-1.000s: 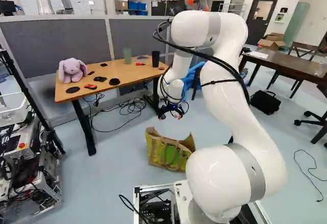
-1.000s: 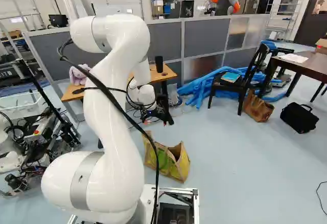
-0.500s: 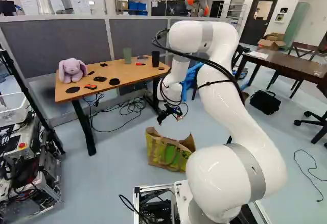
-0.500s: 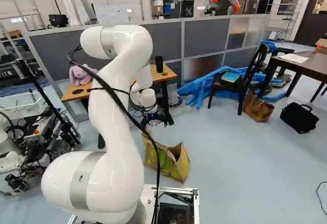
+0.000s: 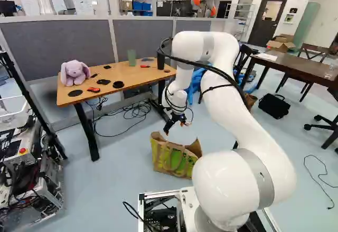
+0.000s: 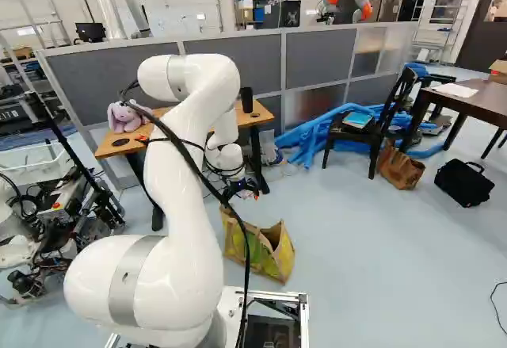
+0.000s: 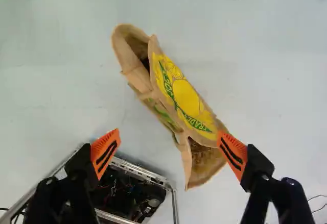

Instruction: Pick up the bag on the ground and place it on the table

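The gripper [image 7: 171,148] has sunk nearer the paper grocery bag [image 7: 190,99], fingers wide apart; the bag stands ungripped on the floor [image 5: 119,179], wooden-topped table [image 5: 127,77] beyond it; lining up a grasp seems next.

Two views from behind, one overhead

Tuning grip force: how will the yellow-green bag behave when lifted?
The bag has thin, creased walls, so probably folds when pinched. It stands by itself, so likely not fully limp. Probably light if empty, but its contents can't be made out.
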Robot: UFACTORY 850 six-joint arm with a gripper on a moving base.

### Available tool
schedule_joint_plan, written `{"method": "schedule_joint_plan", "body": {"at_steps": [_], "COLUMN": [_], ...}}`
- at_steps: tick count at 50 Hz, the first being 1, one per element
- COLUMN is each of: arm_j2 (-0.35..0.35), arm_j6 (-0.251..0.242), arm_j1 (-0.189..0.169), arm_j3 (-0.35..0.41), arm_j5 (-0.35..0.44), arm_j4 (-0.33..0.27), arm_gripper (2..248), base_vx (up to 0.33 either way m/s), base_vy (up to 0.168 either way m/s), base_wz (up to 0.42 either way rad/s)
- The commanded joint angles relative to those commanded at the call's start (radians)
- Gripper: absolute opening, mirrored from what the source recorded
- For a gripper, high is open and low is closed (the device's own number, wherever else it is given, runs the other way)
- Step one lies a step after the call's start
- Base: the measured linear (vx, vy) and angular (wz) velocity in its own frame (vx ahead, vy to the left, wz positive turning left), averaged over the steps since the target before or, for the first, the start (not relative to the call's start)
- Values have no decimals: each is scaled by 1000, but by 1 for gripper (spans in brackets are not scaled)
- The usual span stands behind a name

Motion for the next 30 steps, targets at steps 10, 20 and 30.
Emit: {"method": "schedule_joint_plan", "body": {"at_steps": [10, 20, 30], "arm_j2": [-39, -77, -115], "arm_j6": [-105, -210, -315], "arm_j1": [0, 0, 0], "arm_j3": [-27, -54, -82], "arm_j5": [0, 0, 0], "arm_j4": [0, 0, 0], "arm_gripper": [247, 247, 247], "base_vx": [0, 0, 0], "base_vy": [0, 0, 0], "base_wz": [0, 0, 0]}}
